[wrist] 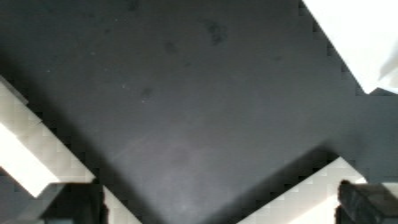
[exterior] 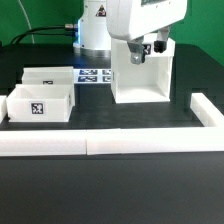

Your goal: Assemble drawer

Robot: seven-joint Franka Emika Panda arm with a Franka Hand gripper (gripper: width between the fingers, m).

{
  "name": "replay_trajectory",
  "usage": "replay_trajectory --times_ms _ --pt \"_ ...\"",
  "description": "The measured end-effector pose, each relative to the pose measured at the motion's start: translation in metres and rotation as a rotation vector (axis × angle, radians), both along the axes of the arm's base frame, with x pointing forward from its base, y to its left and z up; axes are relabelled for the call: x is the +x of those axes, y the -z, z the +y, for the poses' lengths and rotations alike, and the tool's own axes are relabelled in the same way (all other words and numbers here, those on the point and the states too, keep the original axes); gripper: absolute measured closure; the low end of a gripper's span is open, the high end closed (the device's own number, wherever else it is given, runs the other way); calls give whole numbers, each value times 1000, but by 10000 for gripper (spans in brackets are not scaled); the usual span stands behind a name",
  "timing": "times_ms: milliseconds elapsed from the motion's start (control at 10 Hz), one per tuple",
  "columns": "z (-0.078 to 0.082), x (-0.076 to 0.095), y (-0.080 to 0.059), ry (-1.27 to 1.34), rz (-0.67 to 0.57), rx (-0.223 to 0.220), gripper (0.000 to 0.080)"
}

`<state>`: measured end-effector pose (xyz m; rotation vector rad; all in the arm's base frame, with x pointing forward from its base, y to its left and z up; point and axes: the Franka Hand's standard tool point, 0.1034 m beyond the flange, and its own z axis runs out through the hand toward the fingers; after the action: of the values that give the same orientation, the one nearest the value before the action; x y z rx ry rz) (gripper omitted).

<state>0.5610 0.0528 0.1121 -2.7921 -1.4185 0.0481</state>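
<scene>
The tall white housing (exterior: 142, 78) stands on the black table at the exterior view's right of middle. My gripper (exterior: 143, 50) hangs over the table in front of it. In the wrist view the gripper (wrist: 221, 205) is open: the two dark fingertips (wrist: 71, 205) stand far apart with nothing between them. That view shows a dark surface with white edges (wrist: 22, 150) on two sides; I cannot tell which part they belong to. Two small white trays sit at the exterior view's left, the near one (exterior: 40, 103) with a tag on its front, the other (exterior: 50, 78) behind it.
A long low white border wall (exterior: 110, 143) runs along the front and turns up at the exterior view's right (exterior: 205, 108). The marker board (exterior: 95, 75) lies flat between the trays and the housing. The robot's base (exterior: 95, 25) stands at the back.
</scene>
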Motion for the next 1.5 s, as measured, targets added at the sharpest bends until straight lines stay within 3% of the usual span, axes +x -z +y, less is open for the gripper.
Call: replay_trajectory --times_ms 700,1000,1200,1500 --pt "0 -1 -1 13 -2 -1 150" --pt "10 -38 -31 265 -24 -30 150" --pt "16 -51 -45 366 -20 -24 150" --pt "16 -51 -43 362 -19 -23 150"
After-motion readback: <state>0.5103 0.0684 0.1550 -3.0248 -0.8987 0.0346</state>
